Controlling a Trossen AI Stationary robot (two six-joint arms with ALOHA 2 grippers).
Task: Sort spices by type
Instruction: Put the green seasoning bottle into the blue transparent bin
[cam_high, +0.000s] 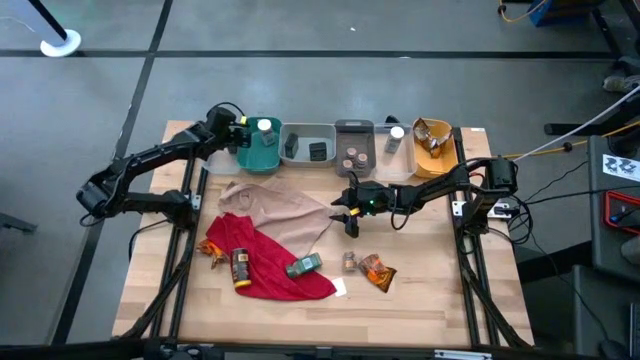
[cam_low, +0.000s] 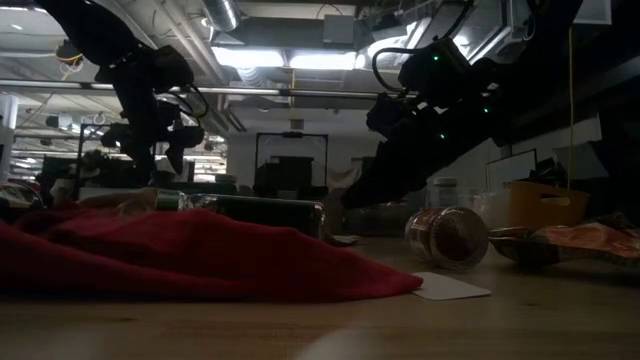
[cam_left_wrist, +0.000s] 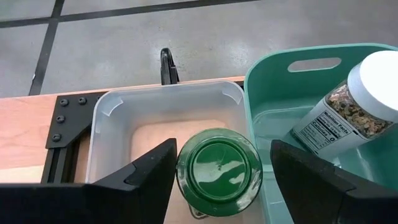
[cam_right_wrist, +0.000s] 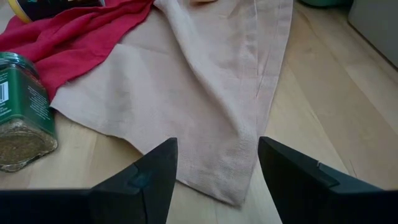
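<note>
Your left gripper (cam_left_wrist: 219, 177) stands spread, its green-capped jar (cam_left_wrist: 219, 169) upright between the fingers over the clear bin (cam_left_wrist: 106, 118) at upper left (right gripper (cam_right_wrist: 214, 171), also spread and empty, waits mid-table).

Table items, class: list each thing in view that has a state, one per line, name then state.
Left end effector: open, over the clear bin, green-lidded jar between its fingers.
Right end effector: open, empty, over the tan cloth.
White-capped jar: tilted in the teal bin.
Green-labelled jar: lying on its side.
</note>
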